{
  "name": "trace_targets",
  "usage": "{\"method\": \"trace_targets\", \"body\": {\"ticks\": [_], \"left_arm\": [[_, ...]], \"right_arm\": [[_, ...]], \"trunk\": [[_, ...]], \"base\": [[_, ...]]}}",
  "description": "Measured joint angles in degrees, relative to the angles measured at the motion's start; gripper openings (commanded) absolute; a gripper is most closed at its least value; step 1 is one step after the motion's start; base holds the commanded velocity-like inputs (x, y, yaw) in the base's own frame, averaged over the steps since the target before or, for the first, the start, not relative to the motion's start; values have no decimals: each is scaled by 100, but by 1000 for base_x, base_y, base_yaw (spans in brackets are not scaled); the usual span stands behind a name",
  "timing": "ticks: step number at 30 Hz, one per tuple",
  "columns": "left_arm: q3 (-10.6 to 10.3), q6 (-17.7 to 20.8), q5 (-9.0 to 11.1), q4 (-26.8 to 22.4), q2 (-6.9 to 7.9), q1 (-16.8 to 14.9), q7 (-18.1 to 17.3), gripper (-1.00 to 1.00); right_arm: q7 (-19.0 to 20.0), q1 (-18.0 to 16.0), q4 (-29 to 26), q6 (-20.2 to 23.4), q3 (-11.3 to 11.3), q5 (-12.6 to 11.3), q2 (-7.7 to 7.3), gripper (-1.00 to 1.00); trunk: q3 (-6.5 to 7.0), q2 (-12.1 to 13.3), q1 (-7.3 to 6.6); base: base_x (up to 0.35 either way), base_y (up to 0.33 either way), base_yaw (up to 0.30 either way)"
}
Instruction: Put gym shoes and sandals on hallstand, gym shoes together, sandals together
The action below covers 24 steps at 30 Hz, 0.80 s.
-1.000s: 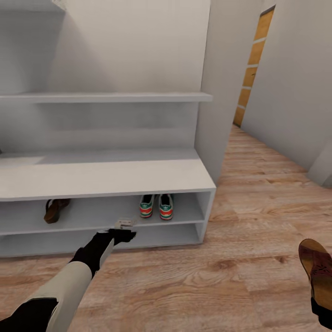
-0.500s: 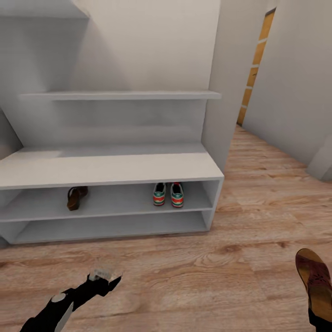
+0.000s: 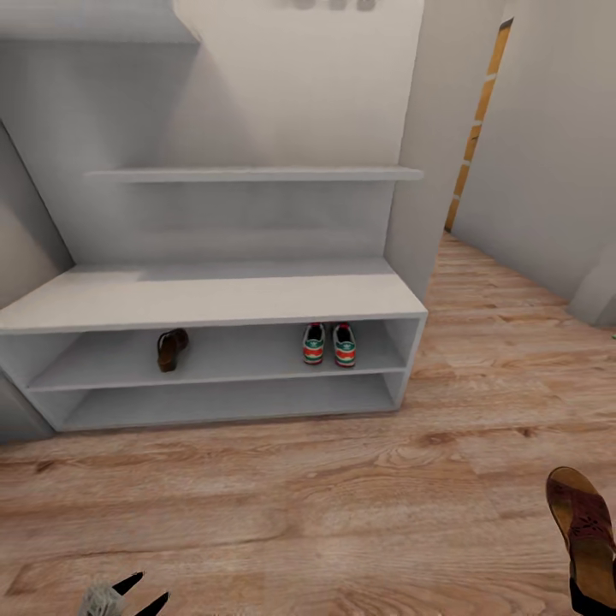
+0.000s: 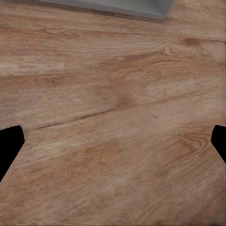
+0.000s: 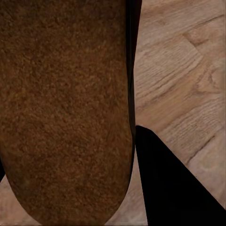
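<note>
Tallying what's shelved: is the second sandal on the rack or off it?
Off. The second sandal sits in the right end effector above the floor; the other sandal is shelved.

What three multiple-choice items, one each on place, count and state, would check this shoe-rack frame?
1. Where do the gym shoes stand?
A. On the rack's flat top
B. On the rack's upper open shelf, toward its right end
C. On the floor

2. How many sandals lie on the rack?
A. None
B. One
C. Two

3. What is the right gripper doing?
A. Open, with nothing in it
B. Shut on a gym shoe
C. Holding a sandal

Answers:
1 B, the pair sits side by side in the upper bay near the right wall.
2 B, one sandal on the rack lies alone in the upper bay's left part.
3 C, the held sandal rises from the gripper above the floor, and the right wrist view shows a finger against its sole.
</note>
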Motion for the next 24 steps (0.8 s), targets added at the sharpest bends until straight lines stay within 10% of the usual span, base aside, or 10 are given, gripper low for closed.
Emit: {"method": "trace_targets", "body": {"ticks": [24], "left_arm": [[62,-22,-6,29,-31,47,9,100]], "right_arm": [[-25,-1,8,-29,2,-9,245,-100]], "trunk": [[0,0,-1]], "base": [[-9,98,0]]}}
